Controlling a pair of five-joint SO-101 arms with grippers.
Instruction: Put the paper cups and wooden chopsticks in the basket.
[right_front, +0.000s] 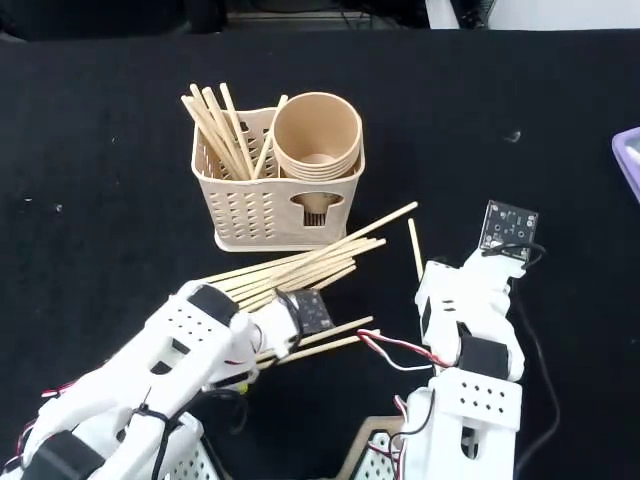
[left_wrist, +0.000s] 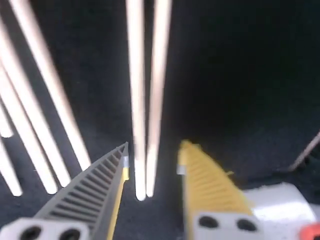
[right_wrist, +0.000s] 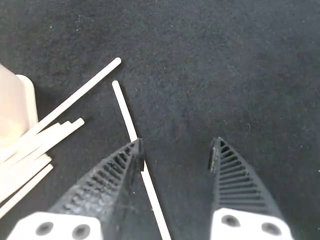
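Note:
A beige slotted basket (right_front: 262, 205) stands mid-table with stacked paper cups (right_front: 316, 135) and several wooden chopsticks (right_front: 222, 130) leaning inside. A loose bundle of chopsticks (right_front: 305, 268) lies fanned in front of it. My left gripper (left_wrist: 152, 147) is open low over the table, with the ends of two chopsticks (left_wrist: 145, 100) between its fingers; that pair (right_front: 325, 340) lies nearest the arms. More chopsticks (left_wrist: 45, 100) lie beside it. My right gripper (right_wrist: 175, 145) is open over a single chopstick (right_wrist: 125, 110), which runs under one finger. The same stick (right_front: 415, 248) lies apart from the bundle.
The basket's corner (right_wrist: 15, 110) and the bundle's ends (right_wrist: 40, 140) lie close to my right gripper. A purple object (right_front: 628, 155) sits at the right table edge. A small speck (right_front: 512, 136) lies on the black cloth behind the right arm (right_front: 470, 310).

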